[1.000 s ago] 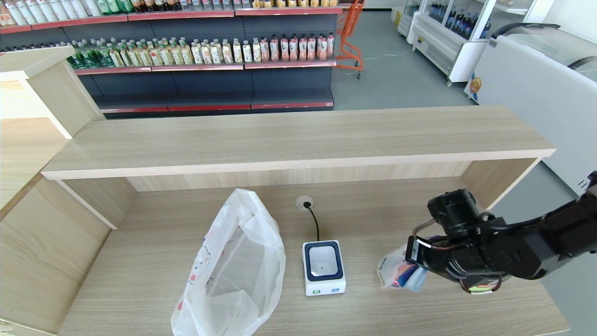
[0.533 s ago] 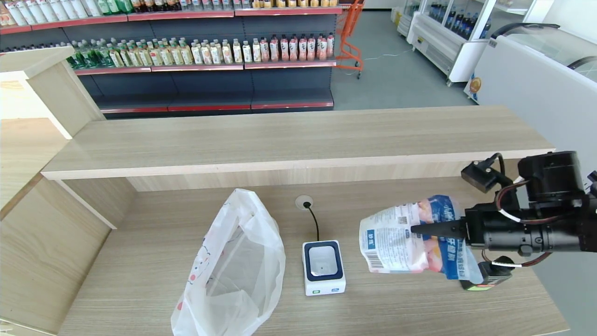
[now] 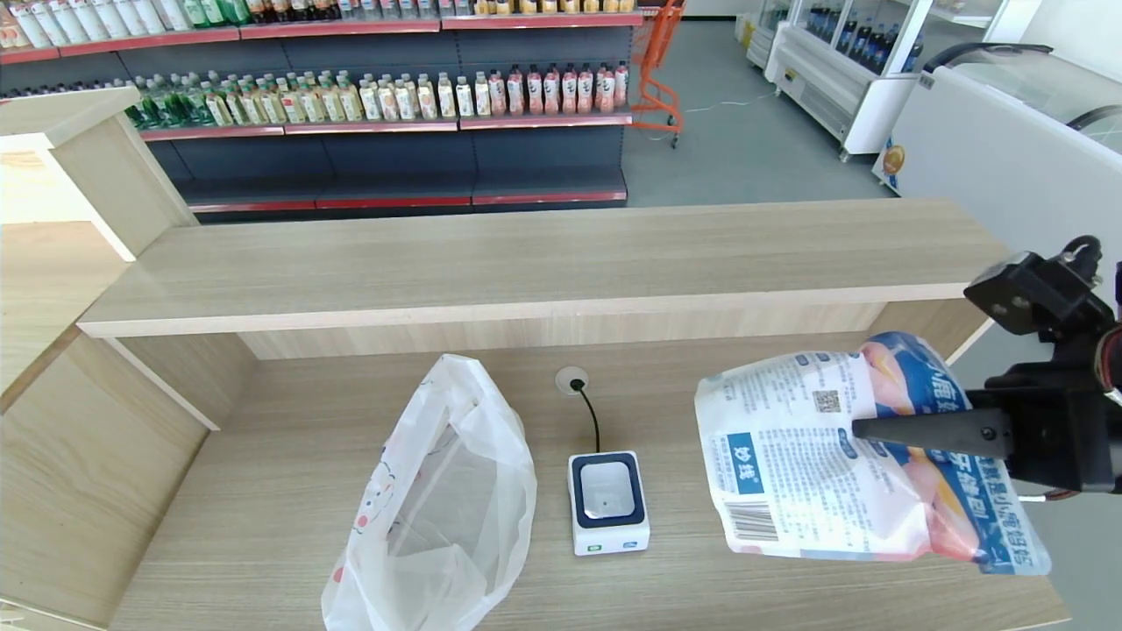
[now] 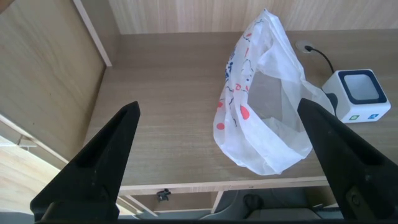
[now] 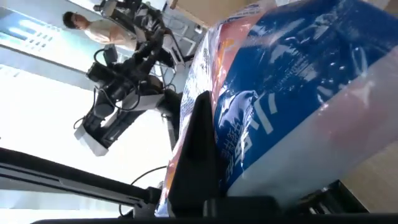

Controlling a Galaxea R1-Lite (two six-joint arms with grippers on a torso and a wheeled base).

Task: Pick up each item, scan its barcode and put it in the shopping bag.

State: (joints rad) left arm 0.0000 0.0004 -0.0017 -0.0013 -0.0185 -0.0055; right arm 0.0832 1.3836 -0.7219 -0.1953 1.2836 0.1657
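A white and blue food packet (image 3: 841, 456) with pink print hangs above the right end of the counter, barcode side up. My right gripper (image 3: 877, 431) is shut on it; one finger (image 3: 929, 428) lies across its face. The packet (image 5: 292, 93) shows up close in the right wrist view, with a dark finger (image 5: 196, 155) pressed on it. The white scanner (image 3: 608, 501) sits left of the packet on the counter. The open white shopping bag (image 3: 438, 508) stands further left. My left gripper (image 4: 217, 152) stands open, high above the bag (image 4: 261, 106) and scanner (image 4: 357, 93).
A black cable (image 3: 589, 412) runs from the scanner to a hole in the counter (image 3: 263, 491). A raised wooden ledge (image 3: 543, 263) borders the back and a side panel (image 3: 79, 464) the left. Shelves of bottles (image 3: 368, 96) stand beyond.
My right gripper has lifted the packet from the counter, turned it barcode side up and raised it closer to the head camera. The bag and scanner have not moved.
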